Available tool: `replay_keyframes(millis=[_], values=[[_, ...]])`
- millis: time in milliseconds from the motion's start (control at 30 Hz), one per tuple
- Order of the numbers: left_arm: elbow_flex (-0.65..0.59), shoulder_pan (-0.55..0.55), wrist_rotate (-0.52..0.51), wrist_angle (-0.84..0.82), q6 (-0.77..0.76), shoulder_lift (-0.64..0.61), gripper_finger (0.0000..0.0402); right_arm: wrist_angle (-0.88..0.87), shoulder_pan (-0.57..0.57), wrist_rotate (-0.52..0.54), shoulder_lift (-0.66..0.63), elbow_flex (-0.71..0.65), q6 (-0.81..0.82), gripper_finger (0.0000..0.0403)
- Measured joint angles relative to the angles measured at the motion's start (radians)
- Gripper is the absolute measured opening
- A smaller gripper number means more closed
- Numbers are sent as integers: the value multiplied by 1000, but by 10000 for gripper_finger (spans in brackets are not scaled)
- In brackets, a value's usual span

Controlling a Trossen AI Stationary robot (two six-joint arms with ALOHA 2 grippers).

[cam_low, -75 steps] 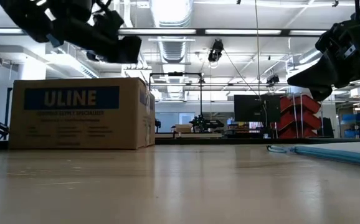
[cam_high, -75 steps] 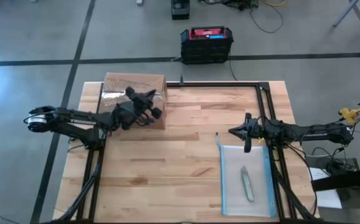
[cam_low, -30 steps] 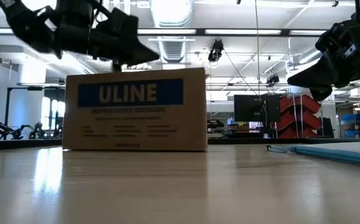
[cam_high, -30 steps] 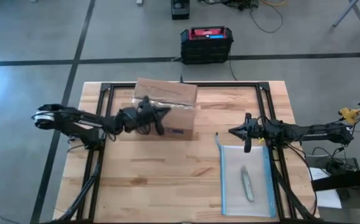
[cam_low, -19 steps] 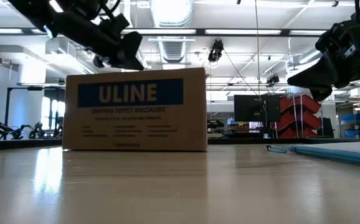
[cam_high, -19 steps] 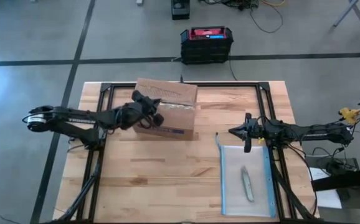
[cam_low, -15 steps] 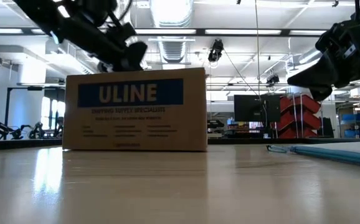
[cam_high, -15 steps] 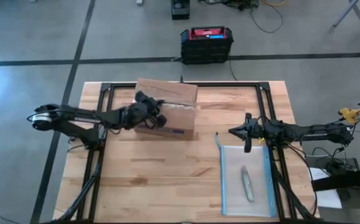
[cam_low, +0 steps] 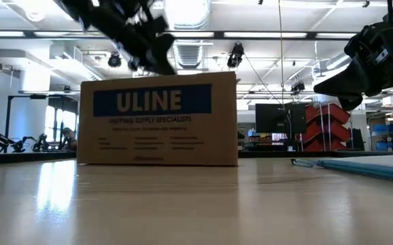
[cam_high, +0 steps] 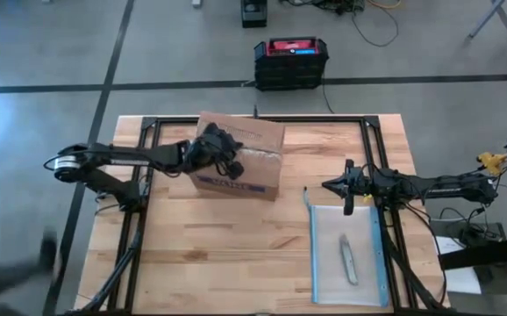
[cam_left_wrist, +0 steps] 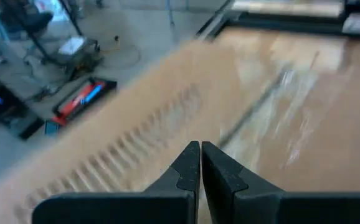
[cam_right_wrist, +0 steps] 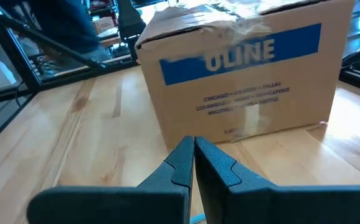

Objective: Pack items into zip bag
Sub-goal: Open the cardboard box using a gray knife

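— Where's the left claw [cam_high: 233, 151] right now?

— Over the top of the brown ULINE cardboard box [cam_high: 238, 167], at the far side of the table [cam_high: 227, 254]. From the low view it hangs just above the box's upper edge, near its middle. Its own wrist view shows the two fingers [cam_left_wrist: 189, 165] pressed together, tips meeting, with the taped box top blurred right beneath them.

— Holding anything?

— Nothing sits between the fingers. Whether the tips touch the cardboard I cannot tell.

— And the right claw [cam_high: 327, 185]?

— Raised off the table, well to the right of the box, fingers [cam_right_wrist: 183, 163] closed against each other and empty. It points toward the box, whose side with a printed blue band shows in the upper part of its wrist view.

— The zip bag?

— The zip bag [cam_high: 348, 256] lies flat on the table just on the near side of the right claw, its far short edge almost under the claw. A blue strip runs down its long right-hand edge. It is well away from the left claw and the box. In the low view only its thin edge shows, flat on the wood at the right.

— Any items?

— One pale, slim, elongated item [cam_high: 347, 260] lies within the bag's outline, around its middle, roughly along the bag's length. Whether it is inside the plastic or resting on top I cannot tell. The box top looks shut with tape.
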Motion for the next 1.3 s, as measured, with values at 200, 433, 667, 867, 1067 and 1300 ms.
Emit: replay_keyframes(millis=[200,433,667,867,1067,1300], values=[[29,43,130,-60,3,-15,0,-1,0,0,0,0,0,0],[22,105,153,-58,-50,80,0,1,0,0,0,0,0,0],[43,134,140,-47,-56,164,0,7,0,1,0,0,-20,0],[62,119,144,-92,-37,103,0,9,0,1,0,0,5,0],[64,115,138,-265,-66,-7,0,10,0,1,0,0,-3,0],[26,115,29,-332,-127,-32,0,74,-1,91,0,0,-69,0]])
